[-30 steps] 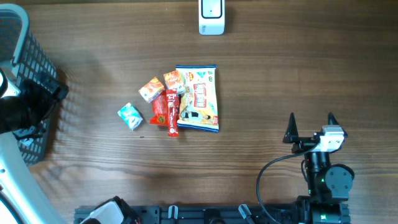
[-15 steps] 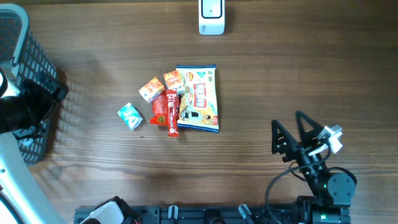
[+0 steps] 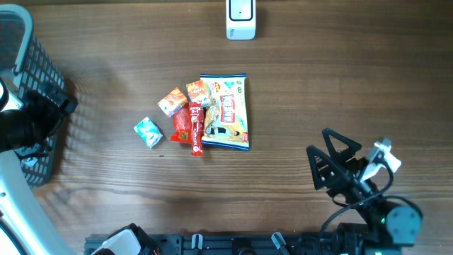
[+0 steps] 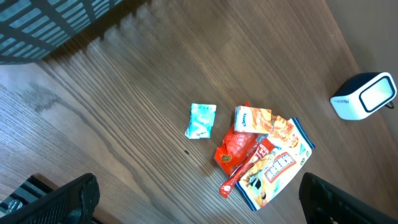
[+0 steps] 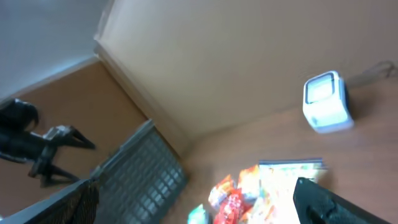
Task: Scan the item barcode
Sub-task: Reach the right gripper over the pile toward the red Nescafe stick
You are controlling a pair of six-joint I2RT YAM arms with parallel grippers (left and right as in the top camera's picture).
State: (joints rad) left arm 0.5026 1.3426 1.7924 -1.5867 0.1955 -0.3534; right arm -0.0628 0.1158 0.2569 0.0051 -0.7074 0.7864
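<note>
Several snack items lie in a heap mid-table: a large blue-and-white bag (image 3: 228, 111), a red packet (image 3: 182, 127), a red stick (image 3: 196, 129), two small orange packs (image 3: 171, 101) and, a little apart on the left, a teal packet (image 3: 148, 132). The white barcode scanner (image 3: 241, 18) stands at the table's far edge. My right gripper (image 3: 318, 141) is open and empty at the front right, well clear of the heap and angled towards it. My left gripper (image 4: 199, 183) is open too, high above the table, looking down on the teal packet (image 4: 201, 120) and the bag (image 4: 277, 165).
A dark mesh basket (image 3: 32, 78) stands at the left edge, with my left arm (image 3: 25, 124) over it. The right wrist view is blurred; it shows the scanner (image 5: 326, 102), the basket (image 5: 140, 171) and my left gripper.
The right arm has swung and tilted: its open fingers, first pointing straight away, now point up and to the left towards the heap. The left arm and the items have not moved.
</note>
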